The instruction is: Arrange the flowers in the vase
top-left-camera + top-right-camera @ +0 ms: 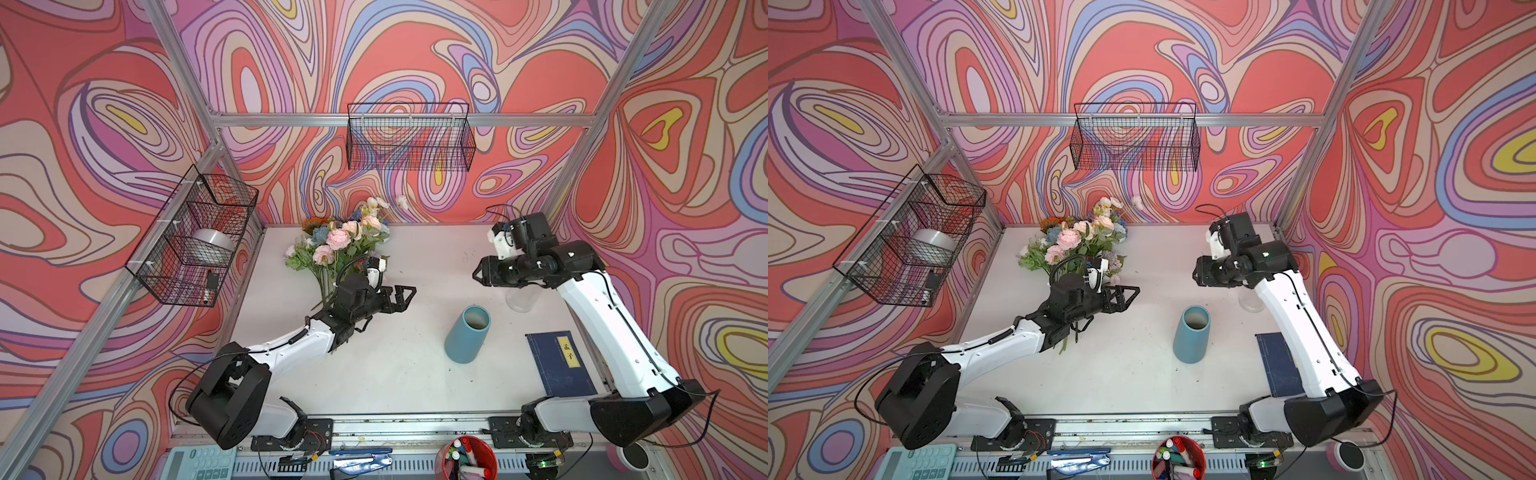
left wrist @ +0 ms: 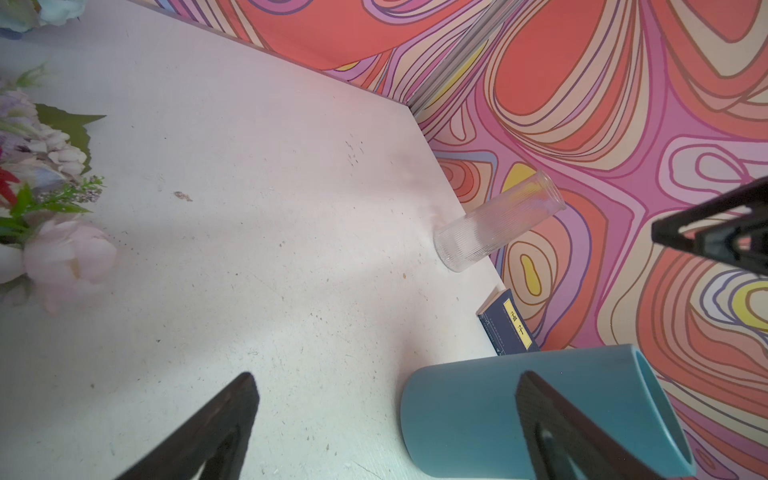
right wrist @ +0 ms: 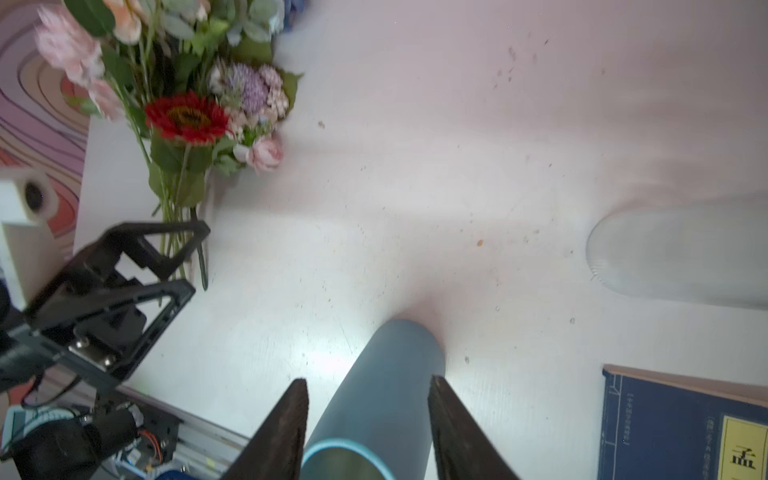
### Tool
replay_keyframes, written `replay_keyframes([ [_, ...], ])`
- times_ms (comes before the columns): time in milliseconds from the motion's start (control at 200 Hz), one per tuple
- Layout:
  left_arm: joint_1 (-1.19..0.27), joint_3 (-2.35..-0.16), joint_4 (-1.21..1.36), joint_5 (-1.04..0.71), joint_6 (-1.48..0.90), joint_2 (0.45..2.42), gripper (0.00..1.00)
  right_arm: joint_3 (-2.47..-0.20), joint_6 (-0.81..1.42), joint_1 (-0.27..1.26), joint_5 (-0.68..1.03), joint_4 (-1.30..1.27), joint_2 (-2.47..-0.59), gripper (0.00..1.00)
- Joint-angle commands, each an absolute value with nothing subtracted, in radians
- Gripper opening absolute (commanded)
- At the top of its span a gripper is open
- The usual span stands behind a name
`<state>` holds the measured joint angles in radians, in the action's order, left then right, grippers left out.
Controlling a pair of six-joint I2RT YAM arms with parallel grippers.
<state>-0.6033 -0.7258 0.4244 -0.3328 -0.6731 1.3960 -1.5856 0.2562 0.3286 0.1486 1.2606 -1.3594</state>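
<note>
Over mid-table, left gripper: fingers spread wide, gripping nothing, hanging above the bare white table.
Right gripper: fingers partway apart, nothing gripped; raised over the table's far right, pointing toward the left arm's side.
Teal vase: upright on the table, between the two grippers and nearer the front edge, touched by neither.
Clear ribbed vase: upright at the right edge, under the right arm.
Flowers: one bunch at the table's far left, just behind the left wrist; pink, peach, lilac and blue blooms plus a red daisy. Stems run beneath the left arm; I cannot tell what holds them.
Book: dark blue, flat near the front right.
</note>
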Motion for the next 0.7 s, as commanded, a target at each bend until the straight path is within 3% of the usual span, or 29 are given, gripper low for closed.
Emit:
replay_keyframes([
  [0, -0.609, -0.733, 0.464, -0.333, -0.701, 1.402, 1.00, -1.534, 0.270, 0.370, 0.086, 1.378, -1.319, 0.50],
  [225, -0.612, -0.724, 0.481, -0.315, -0.722, 1.407, 1.00, -1.471, 0.308, 0.374, 0.030, 1.453, -1.253, 0.50],
  [566, -0.613, -0.708, 0.466, -0.251, -0.724, 1.398, 1.00, -1.391, 0.302, 0.388, 0.102, 1.327, -1.276, 0.44],
  [696, -0.611, -0.676, 0.441, -0.186, -0.710, 1.350, 1.00, -1.394, 0.288, 0.392, 0.105, 1.309, -1.308, 0.34],
])
